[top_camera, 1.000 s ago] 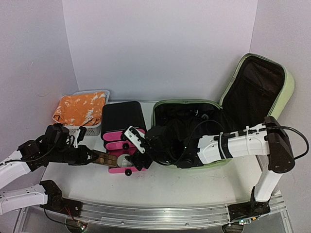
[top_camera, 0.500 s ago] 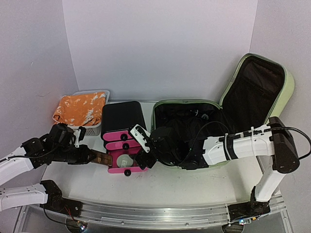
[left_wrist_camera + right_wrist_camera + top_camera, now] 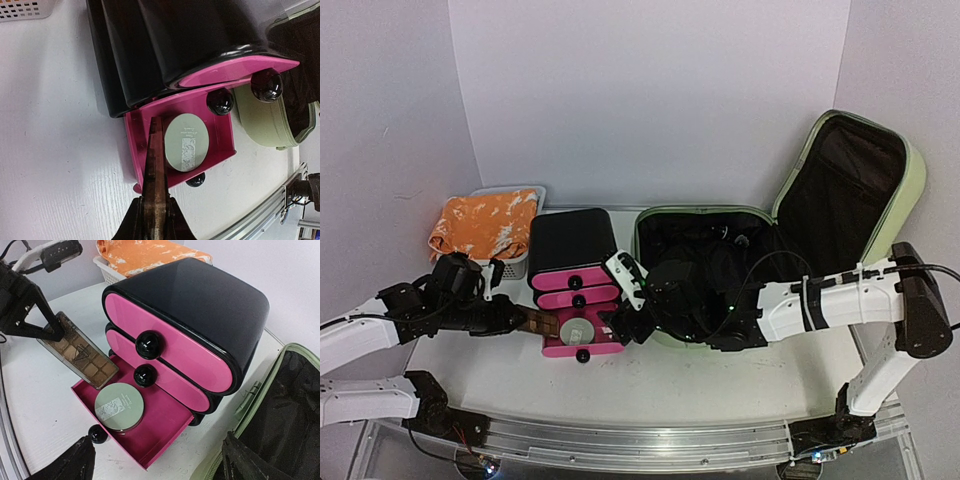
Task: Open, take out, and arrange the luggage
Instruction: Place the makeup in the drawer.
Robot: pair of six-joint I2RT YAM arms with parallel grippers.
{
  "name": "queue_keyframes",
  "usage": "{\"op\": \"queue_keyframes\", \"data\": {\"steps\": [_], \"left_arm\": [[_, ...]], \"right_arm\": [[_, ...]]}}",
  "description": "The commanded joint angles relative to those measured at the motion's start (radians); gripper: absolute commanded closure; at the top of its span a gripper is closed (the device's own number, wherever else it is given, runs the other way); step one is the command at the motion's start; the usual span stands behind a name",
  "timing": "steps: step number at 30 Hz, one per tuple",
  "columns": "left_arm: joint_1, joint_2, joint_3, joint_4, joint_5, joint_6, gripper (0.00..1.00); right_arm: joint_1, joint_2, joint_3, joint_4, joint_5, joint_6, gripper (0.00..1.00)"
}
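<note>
1. Gripping a thin brown palette [image 3: 80, 352] edge-on, the left gripper [image 3: 516, 320] has its jaws pressed together on it, above the pulled-out bottom drawer [image 3: 161, 426].
2. A round pale-green compact [image 3: 186, 141] lies in that drawer, just beside the palette.
3. The right gripper [image 3: 628, 298] hangs near the drawer box [image 3: 570, 240], jaws wide apart, holding nothing.
4. The luggage [image 3: 898, 190] lies unzipped at the right of the table [image 3: 700, 380], one half flat and the other standing upright.
</note>
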Motion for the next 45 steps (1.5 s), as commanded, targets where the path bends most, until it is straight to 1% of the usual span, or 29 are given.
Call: {"op": "queue_keyframes", "data": {"steps": [1,11,20,24,27,31,35,39,45], "left_arm": [[0.0,0.016,-0.004,0.106,0.036,-0.013,1.0],[0.001,-0.003,-0.017,0.163,0.078,-0.006,1.0],[0.001,0.076,-0.027,0.236,0.132,-0.034,1.0],[0.001,0.087,-0.016,0.243,0.142,-0.023,1.0],[0.001,0.048,-0.001,0.204,0.118,0.008,1.0],[0.001,-0.001,0.032,0.068,0.055,0.062,1.0],[0.001,-0.007,0.068,-0.031,0.049,0.09,1.0],[0.001,0.006,0.073,-0.059,0.077,0.106,1.0],[0.0,0.034,0.076,-0.081,0.067,0.113,1.0]], "right_arm": [[-0.012,-0.064,-0.022,0.04,0.041,0.035,0.13],[-0.023,-0.072,-0.038,0.054,0.028,0.044,0.13],[-0.03,-0.073,-0.034,0.055,0.02,0.041,0.13],[-0.031,-0.081,-0.039,0.055,0.02,0.043,0.13],[-0.032,-0.09,-0.047,0.055,0.021,0.044,0.13],[-0.033,-0.096,-0.057,0.055,0.026,0.047,0.13],[-0.036,-0.093,-0.063,0.057,0.025,0.052,0.13],[-0.038,-0.089,-0.062,0.061,0.018,0.053,0.13],[-0.038,-0.084,-0.062,0.065,0.014,0.055,0.13]]}}
